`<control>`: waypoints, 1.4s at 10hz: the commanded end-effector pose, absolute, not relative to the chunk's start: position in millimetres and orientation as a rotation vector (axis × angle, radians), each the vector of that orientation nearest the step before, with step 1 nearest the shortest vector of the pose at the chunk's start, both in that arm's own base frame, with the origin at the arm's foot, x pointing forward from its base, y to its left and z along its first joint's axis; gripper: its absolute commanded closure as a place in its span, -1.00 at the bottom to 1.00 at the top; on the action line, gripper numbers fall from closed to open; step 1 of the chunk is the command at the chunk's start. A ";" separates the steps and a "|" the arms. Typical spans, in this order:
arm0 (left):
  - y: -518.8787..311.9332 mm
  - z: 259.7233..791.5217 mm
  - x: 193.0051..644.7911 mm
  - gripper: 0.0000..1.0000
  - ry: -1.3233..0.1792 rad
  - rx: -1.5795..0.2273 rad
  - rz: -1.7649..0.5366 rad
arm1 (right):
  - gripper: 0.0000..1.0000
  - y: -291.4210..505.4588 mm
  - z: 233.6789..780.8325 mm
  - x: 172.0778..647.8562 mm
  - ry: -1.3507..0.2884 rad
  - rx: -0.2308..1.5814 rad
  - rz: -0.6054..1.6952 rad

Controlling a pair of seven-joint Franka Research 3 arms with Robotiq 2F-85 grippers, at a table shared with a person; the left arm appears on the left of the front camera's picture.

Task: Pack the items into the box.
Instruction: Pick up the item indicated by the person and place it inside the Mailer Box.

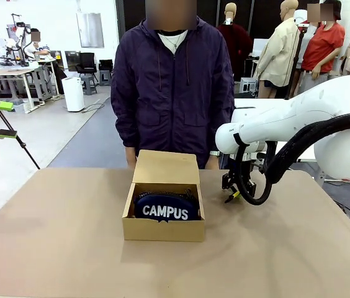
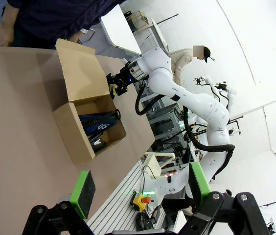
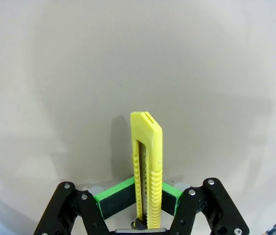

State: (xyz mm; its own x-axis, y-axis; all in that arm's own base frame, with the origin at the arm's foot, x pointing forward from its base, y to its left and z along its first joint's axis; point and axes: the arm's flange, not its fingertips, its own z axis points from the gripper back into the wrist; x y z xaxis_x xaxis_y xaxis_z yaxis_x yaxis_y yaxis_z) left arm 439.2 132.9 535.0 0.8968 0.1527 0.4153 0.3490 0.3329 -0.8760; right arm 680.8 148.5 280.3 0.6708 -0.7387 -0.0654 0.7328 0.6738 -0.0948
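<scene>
The brown cardboard box [image 1: 162, 231] stands mid-table with its flap lid up. The navy CAMPUS pouch [image 1: 166, 210] lies inside it. Beside the pouch [image 2: 99, 121] lies a black item [image 2: 99, 143] that looks like the stapler. My right gripper [image 1: 231, 190] hangs just above the table, right of the box and apart from it. It is shut on the yellow-and-black utility knife [image 3: 148, 166], which sticks out between the green pads [image 3: 113, 198] over bare tabletop. My left gripper [image 2: 140, 188] is open and holds nothing. It stands high off the table's left edge [image 1: 0, 119].
A person in a dark jacket [image 1: 172, 93] stands at the far edge right behind the box, hands down by the table. Brown tabletop [image 1: 57, 242] lies bare left, right and in front of the box.
</scene>
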 end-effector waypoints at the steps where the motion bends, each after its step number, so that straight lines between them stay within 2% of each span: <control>1: 132.1 537.7 437.8 -1.00 -0.460 -1.234 -0.129 | 1.00 145.8 296.8 684.1 0.076 -0.120 -0.782; 5: 132.1 537.7 437.8 -1.00 -0.460 -1.234 -0.129 | 1.00 137.8 362.5 668.8 0.020 -0.148 -0.702; 9: 132.1 537.7 437.8 -1.00 -0.460 -1.234 -0.129 | 1.00 136.9 446.8 616.8 0.002 -0.147 -0.530; 12: 132.1 537.7 437.8 -1.00 -0.460 -1.234 -0.129 | 1.00 152.6 453.1 588.9 0.038 -0.194 -0.456; 14: 132.1 537.7 437.8 -1.00 -0.460 -1.234 -0.129 | 1.00 147.7 443.4 589.9 0.043 -0.129 -0.494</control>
State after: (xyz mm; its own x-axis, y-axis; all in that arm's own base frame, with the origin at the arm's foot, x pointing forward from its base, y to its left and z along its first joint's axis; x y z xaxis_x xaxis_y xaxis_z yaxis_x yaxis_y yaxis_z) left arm 439.2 132.9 535.1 0.8967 0.1526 0.4154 0.3491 0.3329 -0.8759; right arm 589.2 159.8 449.1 0.8829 -0.4692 -0.0195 0.4592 0.8713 -0.1731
